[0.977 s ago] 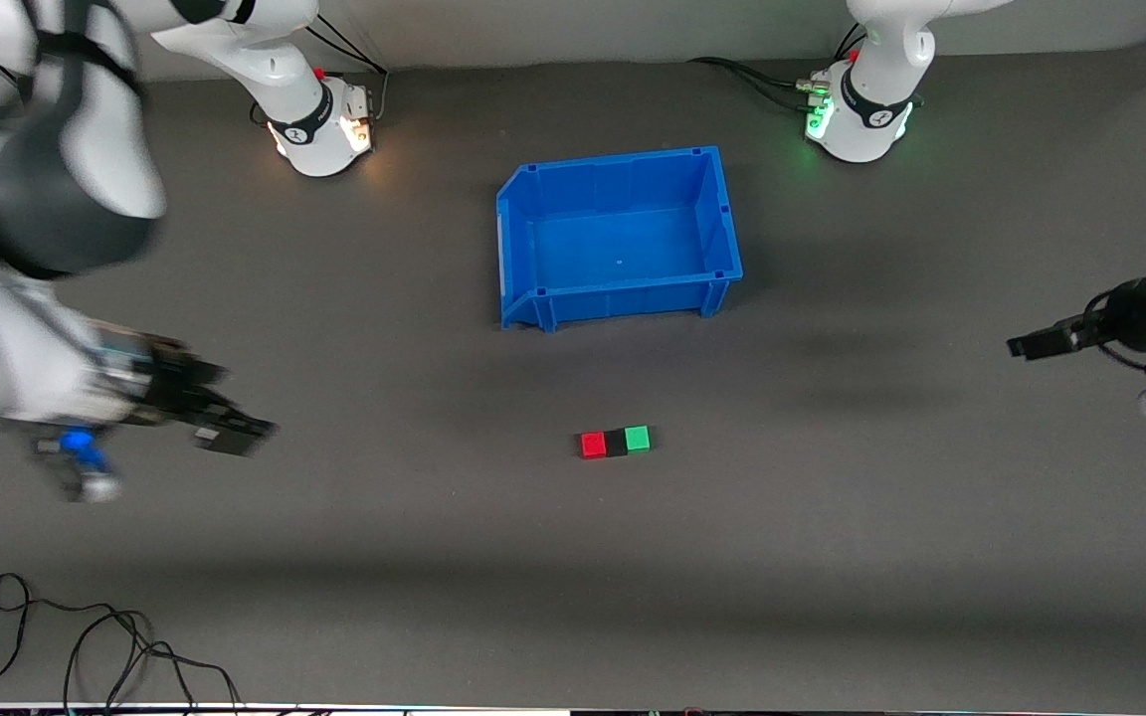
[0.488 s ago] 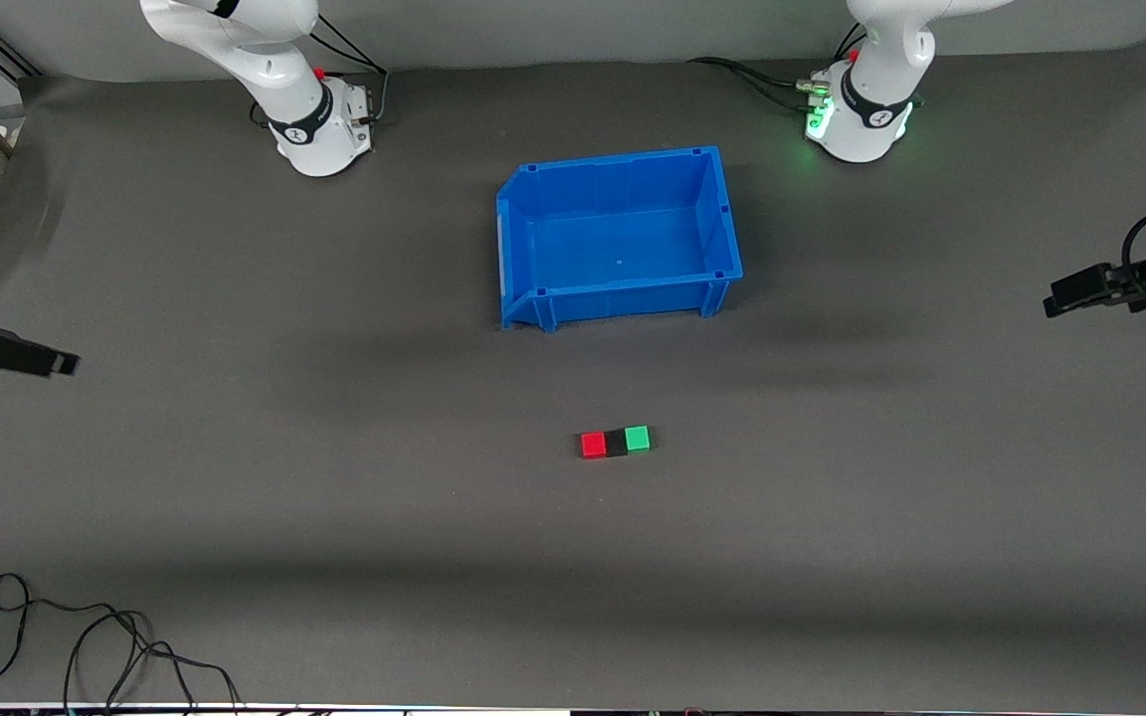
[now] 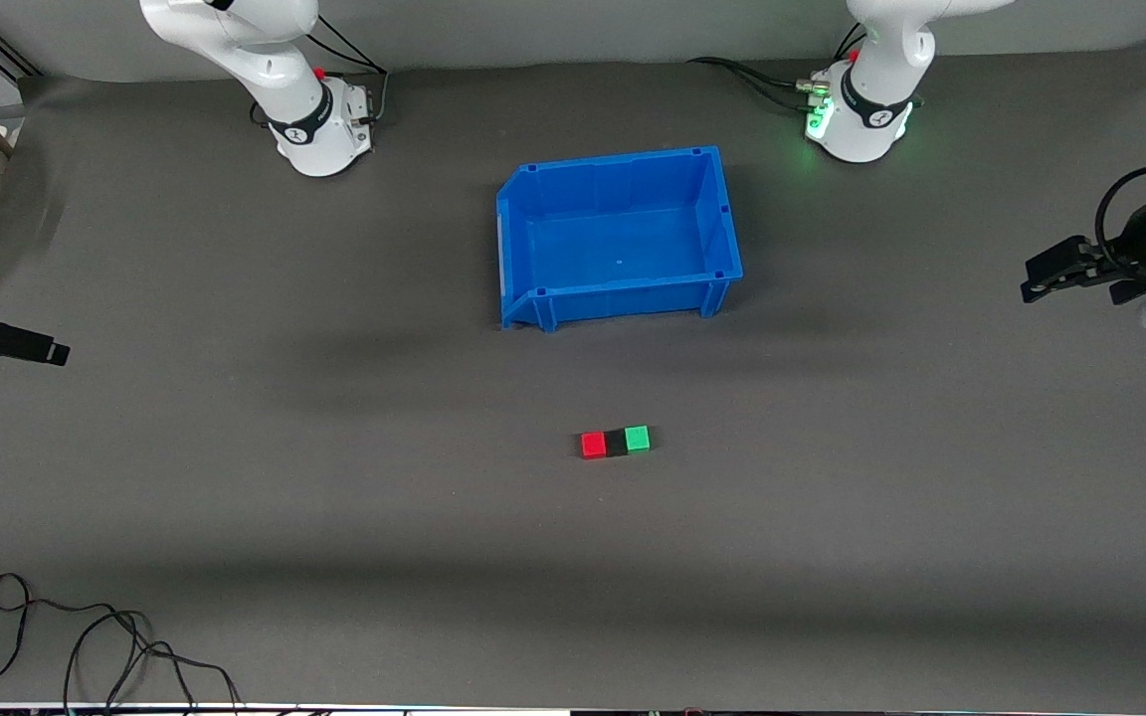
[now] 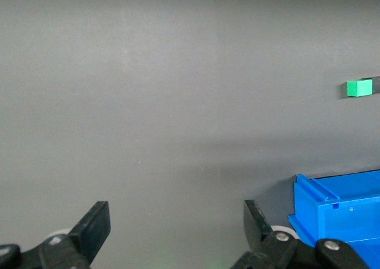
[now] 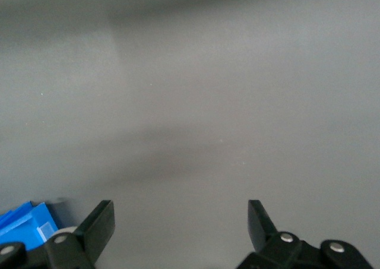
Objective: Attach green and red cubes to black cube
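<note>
1. The red cube (image 3: 593, 445), the black cube (image 3: 616, 444) and the green cube (image 3: 638, 439) lie in one short row on the bench (image 3: 832, 557), the black one in the middle and touching both neighbours. No gap shows between them, so I judge the joining done; whether they truly hold together cannot be told from a look.

2. The row sits at 6 o'clock from the blue bin (image 3: 732, 224), nearer to the front camera, with the red end toward the right arm's end of the bench and the green end toward the left arm's. That order fits each arm having served the cube on its own end.

3. The left gripper (image 3: 1036, 281) hangs over the bench edge at the left arm's end, at about 2 o'clock from the row and well apart from it. Its fingers (image 4: 95, 224) are spread wide with nothing between them. Its wrist view catches the green cube (image 4: 359, 88) far off.

4. The right gripper (image 3: 51, 353) hangs over the bench at the right arm's end, at about 10 o'clock from the row. Its fingers (image 5: 101, 221) are also spread and empty.

5. Both arms wait clear of the cubes, likely so that nothing knocks the row apart.
</note>
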Motion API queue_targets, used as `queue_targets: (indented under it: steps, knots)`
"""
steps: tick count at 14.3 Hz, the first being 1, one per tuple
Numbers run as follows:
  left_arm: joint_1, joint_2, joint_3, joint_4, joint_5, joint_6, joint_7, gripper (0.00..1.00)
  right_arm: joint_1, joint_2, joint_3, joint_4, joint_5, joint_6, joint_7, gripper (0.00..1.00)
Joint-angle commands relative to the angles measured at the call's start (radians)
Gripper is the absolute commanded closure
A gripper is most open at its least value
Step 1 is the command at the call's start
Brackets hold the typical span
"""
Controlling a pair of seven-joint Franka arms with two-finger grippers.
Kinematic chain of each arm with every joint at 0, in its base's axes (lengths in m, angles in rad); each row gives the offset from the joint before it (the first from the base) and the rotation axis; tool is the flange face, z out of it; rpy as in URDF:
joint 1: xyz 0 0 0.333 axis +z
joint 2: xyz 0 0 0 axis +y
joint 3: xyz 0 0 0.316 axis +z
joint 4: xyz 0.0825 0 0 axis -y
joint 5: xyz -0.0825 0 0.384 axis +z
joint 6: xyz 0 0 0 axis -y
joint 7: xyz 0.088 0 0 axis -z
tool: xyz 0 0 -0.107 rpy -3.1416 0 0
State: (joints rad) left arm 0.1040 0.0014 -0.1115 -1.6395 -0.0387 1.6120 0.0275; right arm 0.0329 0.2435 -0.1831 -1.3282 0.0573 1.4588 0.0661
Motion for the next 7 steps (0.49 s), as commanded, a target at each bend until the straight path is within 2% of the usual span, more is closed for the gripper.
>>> queue_targets:
  steps: [1,2,4,6,7]
  knots:
    - [-0.024,0.006,0.006,0.027,0.019,-0.017,0.005,0.0,0.045,-0.141,-0.01,-0.199,-0.039,0.095,-0.022,0.01]
    - [-0.058,0.006,0.025,0.027,0.019,-0.015,0.005,0.0,0.047,-0.142,-0.01,-0.203,-0.051,0.103,-0.022,0.01]
    - [-0.131,0.006,0.108,0.029,0.02,-0.004,0.002,0.0,0.058,-0.142,-0.009,-0.204,-0.054,0.117,-0.022,0.01]
    - [-0.136,0.006,0.113,0.029,0.023,0.002,0.002,0.0,0.055,-0.139,0.002,-0.201,-0.056,0.12,-0.02,0.01]
    - [-0.135,0.006,0.11,0.029,0.026,0.002,0.002,0.0,0.033,-0.142,0.029,-0.201,-0.054,0.111,-0.02,0.01]
